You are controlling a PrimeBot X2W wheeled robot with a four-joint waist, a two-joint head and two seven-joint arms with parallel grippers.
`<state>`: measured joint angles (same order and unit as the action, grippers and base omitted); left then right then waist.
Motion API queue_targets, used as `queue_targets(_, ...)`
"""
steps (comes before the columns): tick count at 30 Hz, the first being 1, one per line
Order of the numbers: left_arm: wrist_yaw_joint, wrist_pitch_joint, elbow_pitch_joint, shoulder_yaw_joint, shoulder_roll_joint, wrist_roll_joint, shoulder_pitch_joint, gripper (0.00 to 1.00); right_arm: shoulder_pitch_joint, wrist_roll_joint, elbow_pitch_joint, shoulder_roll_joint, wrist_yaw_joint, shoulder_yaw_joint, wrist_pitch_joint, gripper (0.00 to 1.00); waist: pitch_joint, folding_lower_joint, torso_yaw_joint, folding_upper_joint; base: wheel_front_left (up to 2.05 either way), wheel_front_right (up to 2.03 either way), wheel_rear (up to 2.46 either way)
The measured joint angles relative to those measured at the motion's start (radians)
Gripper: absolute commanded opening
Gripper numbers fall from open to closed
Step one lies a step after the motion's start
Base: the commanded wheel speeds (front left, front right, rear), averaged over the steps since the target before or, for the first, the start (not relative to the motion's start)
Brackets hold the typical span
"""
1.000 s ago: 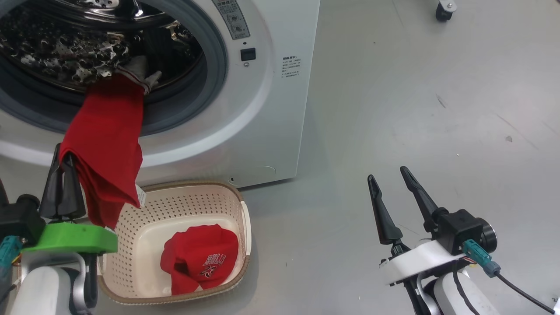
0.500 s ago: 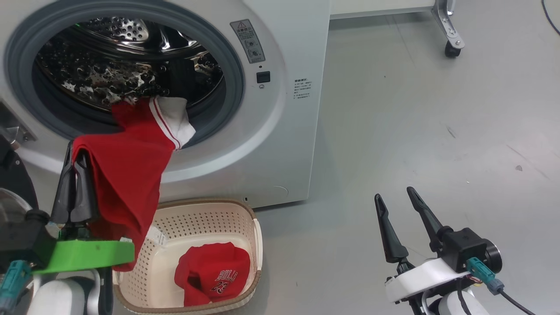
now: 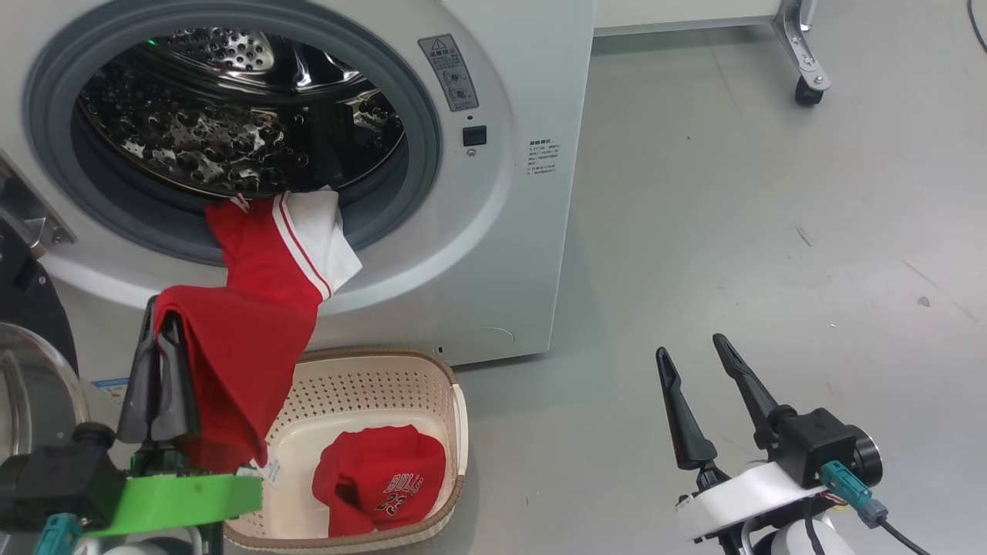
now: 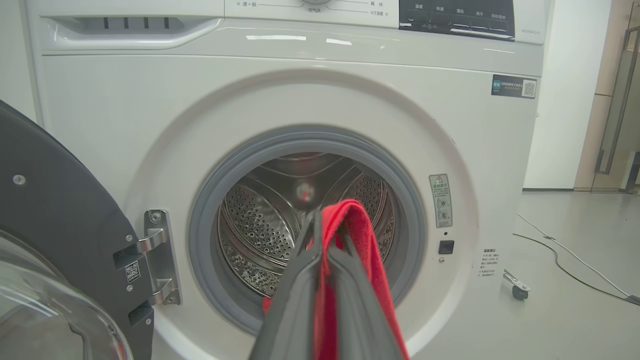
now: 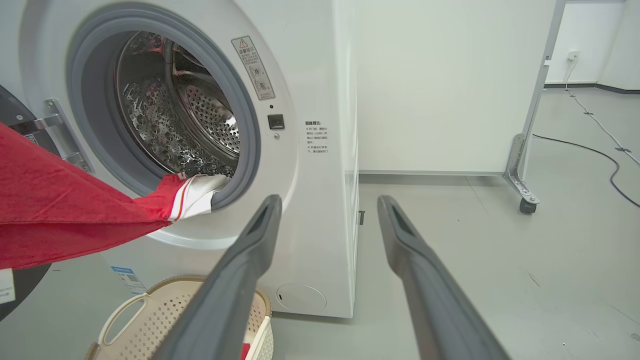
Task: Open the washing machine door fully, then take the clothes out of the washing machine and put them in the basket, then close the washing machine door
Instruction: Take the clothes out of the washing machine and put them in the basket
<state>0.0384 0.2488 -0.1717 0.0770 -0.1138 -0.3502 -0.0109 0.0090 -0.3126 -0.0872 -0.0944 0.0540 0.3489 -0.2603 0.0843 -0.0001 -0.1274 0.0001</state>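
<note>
The white washing machine (image 3: 493,254) stands with its door (image 3: 35,324) swung open at the left, black rim and glass bowl showing. My left gripper (image 3: 163,324) is shut on a red garment (image 3: 247,339) of the clothes. The garment's white-trimmed end (image 3: 316,231) still lies over the grey gasket lip. In the left wrist view the fabric (image 4: 360,235) drapes over my shut fingers (image 4: 300,290) before the drum. A red "BULLS" jersey (image 3: 378,478) lies in the cream basket (image 3: 370,378) below the opening. My right gripper (image 3: 690,345) stands open over the floor, holding nothing.
A metal frame leg on a castor (image 3: 806,77) stands on the grey floor at the back right, and a cable (image 5: 590,150) runs across the floor beyond it. Open floor stretches to the right of the machine and basket.
The head camera has shifted. My left gripper has drawn the red garment further out of the drum and toward me, so its white-trimmed end now rests on the gasket lip. The right gripper stays open.
</note>
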Motion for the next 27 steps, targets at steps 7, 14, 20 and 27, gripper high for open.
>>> queue_targets(7, 0.000, 0.000, 0.032, 0.034, 0.021, -0.007, -0.048, 0.00, 0.000, 0.007, 0.017, -0.002, -0.008, 0.008, 0.000, 1.00, 0.024, 0.0000, -0.005, 0.0000, 0.00, 0.00, 0.00)
queue_targets(14, 0.000, 0.000, 0.058, 0.069, 0.028, 0.015, -0.066, 0.00, -0.002, 0.019, 0.049, -0.007, -0.011, 0.018, 0.000, 1.00, 0.067, 0.0000, -0.019, 0.0000, 0.00, 0.00, 0.00)
queue_targets(20, 0.000, 0.000, 0.112, 0.082, 0.031, 0.015, -0.066, 0.00, -0.015, 0.034, 0.078, -0.007, -0.010, 0.018, 0.000, 1.00, 0.121, 0.0000, -0.032, 0.0000, 0.00, 0.00, 0.00)
queue_targets(27, 0.000, 0.000, 0.182, 0.056, 0.030, 0.011, -0.038, 0.00, -0.042, 0.034, 0.114, 0.000, -0.004, 0.002, 0.000, 1.00, 0.195, 0.0001, -0.055, 0.0000, 0.00, 0.00, 0.00)
